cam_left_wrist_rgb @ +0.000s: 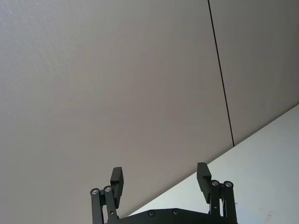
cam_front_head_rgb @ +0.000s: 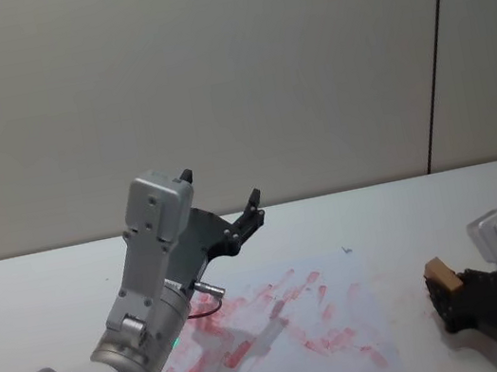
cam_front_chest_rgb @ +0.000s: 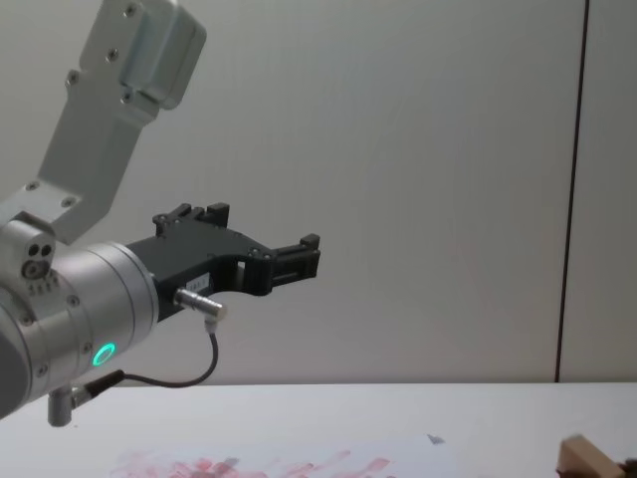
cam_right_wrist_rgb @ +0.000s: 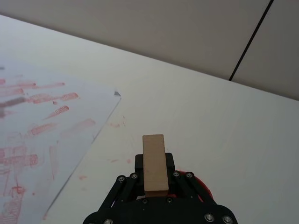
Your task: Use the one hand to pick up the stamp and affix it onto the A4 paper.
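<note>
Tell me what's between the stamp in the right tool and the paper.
Just bare tabletop with faint red ink specks lies between the stamp, clamped in the right tool, and the A4 paper; the right wrist view shows it.

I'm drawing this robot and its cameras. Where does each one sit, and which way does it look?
Head: up high, looks down on the A4 paper; left gripper raised, right gripper shut on the stamp.
Left wrist: faces the wall past its open fingers.
Right wrist: looks over the stamp across the table.
Chest: low, faces forward; left arm shows.
Shared: head and right wrist both see stamp and paper.
</note>
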### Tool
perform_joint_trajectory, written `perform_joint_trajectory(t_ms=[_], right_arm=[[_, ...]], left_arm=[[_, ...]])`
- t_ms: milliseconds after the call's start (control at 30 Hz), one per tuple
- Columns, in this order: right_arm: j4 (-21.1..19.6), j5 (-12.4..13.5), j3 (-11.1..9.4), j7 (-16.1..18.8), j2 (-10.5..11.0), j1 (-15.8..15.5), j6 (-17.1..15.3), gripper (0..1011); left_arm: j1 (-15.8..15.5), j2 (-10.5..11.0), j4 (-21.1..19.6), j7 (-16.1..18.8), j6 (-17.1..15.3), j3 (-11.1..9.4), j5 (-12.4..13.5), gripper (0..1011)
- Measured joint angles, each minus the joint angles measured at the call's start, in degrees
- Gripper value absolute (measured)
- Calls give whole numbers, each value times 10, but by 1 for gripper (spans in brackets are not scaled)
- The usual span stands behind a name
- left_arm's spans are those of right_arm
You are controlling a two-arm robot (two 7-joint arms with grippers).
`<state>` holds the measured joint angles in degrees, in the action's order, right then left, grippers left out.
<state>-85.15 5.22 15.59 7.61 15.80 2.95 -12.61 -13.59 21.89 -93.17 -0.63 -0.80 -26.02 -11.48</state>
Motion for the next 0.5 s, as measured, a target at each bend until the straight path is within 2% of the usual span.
perform_joint_trajectory(t_ms=[267,500], right_arm=[[-17,9,4,20,-9,9,30,221],[-30,18,12,46,-23,22,38,221]], left_arm=[[0,0,0,0,0,0,0,1001],[0,0,0,0,0,0,0,1001]])
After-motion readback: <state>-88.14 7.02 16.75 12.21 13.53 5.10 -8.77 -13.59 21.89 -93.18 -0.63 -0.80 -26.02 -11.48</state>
